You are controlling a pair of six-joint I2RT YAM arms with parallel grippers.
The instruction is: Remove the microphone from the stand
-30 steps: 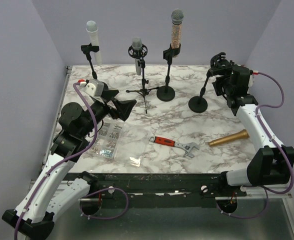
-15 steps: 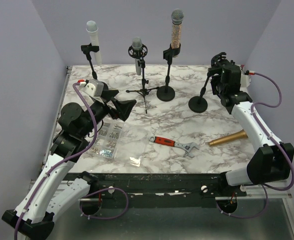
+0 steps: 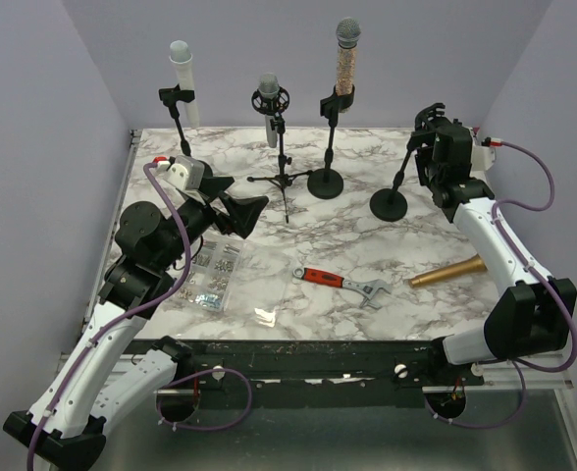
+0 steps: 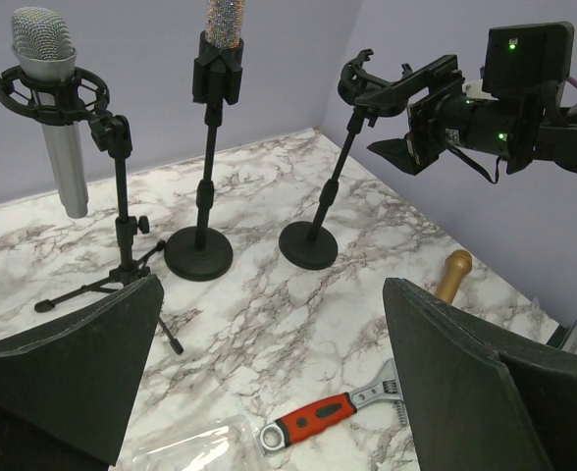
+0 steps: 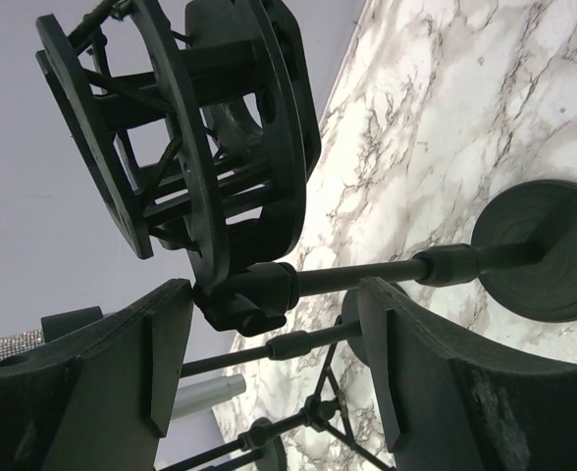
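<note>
Jaws of right gripper (image 5: 274, 304) open astride black shock-mount stand (image 5: 220, 147); left gripper (image 4: 269, 339) open; gold tapered microphone (image 3: 449, 270) lies on marble table (image 3: 352, 237).

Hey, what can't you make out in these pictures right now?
Left wrist view: glitter mic head cut off by the top edge.
Left wrist view: gold mic mostly hidden behind the left gripper.
Top view: base of white mic's stand hidden behind the left arm.
Top view: box contents too small to identify.
Right wrist view: whether the right gripper touches the empty stand is unclear.
</note>
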